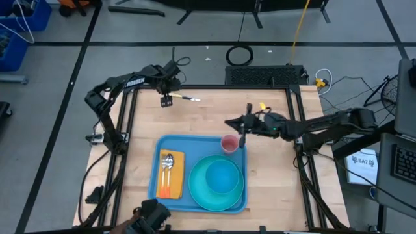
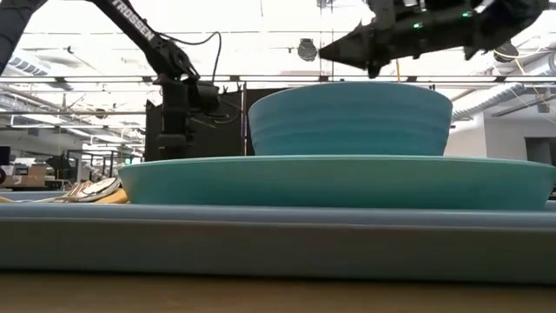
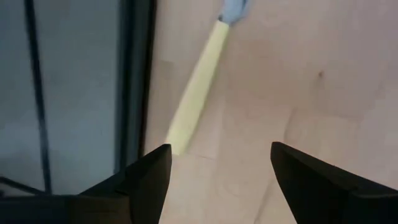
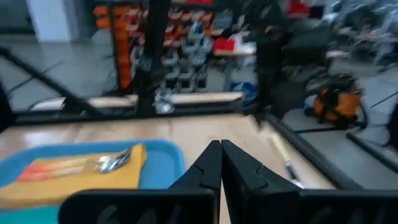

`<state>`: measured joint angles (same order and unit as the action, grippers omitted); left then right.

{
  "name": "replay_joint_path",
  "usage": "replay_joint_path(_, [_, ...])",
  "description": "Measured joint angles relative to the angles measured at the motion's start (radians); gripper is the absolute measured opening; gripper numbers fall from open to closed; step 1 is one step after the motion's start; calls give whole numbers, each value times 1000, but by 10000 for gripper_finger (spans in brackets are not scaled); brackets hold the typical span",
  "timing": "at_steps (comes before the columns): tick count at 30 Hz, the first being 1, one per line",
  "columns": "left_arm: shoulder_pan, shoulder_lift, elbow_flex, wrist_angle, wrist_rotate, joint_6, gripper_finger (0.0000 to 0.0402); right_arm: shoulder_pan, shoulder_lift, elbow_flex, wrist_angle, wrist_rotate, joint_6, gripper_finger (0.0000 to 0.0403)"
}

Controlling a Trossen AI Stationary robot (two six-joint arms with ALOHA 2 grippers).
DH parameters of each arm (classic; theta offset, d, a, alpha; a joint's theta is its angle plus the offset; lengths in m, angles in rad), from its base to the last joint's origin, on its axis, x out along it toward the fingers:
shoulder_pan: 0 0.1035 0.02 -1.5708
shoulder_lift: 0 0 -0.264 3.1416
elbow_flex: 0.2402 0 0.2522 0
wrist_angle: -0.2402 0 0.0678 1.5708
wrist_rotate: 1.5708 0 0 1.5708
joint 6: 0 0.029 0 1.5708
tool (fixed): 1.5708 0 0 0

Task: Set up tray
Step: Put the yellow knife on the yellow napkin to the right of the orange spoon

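Overhead, the left claw [image 1: 167,101] hangs over the far left part of the wooden worktop [image 1: 273,188], its 2 fingers [image 3: 146,180] spread wide with nothing between them. Just beside it, toward the right, a yellow-handled knife [image 1: 190,98] lies flat on the bare wood; in the left wrist view its pale handle [image 3: 196,93] runs diagonally ahead of the open fingers, not touching them.

Nearer the front edge sits the tray [image 1: 174,142], a blue rectangle with rounded corners and a raised rim, resting flat on the worktop in the middle-front area. On its left side lies an orange-yellow napkin [image 1: 171,177] with 2 pieces of silver cutlery [image 1: 167,162] laid on top. To the right of the napkin a round turquoise plate [image 1: 198,192] fills most of the remaining tray, and a turquoise bowl [image 1: 222,177] stands on that plate. From the low view the bowl [image 2: 350,117] sits upright on the plate [image 2: 334,181], with the tray rim [image 2: 261,235] below.

At the tray's far right corner a small pink cup [image 1: 229,143] stands upright. The right claw [image 1: 242,134] hovers just beside that cup, above the tray's far right corner, its 2 fingers pressed together and holding nothing.
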<state>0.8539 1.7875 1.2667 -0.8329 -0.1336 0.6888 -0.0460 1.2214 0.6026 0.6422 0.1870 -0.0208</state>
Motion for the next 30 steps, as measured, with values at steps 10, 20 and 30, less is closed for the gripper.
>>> replay_joint_path(10, [48,64,0,77,29,79,278,-1,-103,-71,-4,26,-19,0])
replay_joint_path(20, [52,166,3,147,-24,89,278,0,-103,-71,-19,22,-35,0])
replay_joint_path(30, [54,201,7,67,98,28,278,0,-103,-71,-19,21,-44,0])
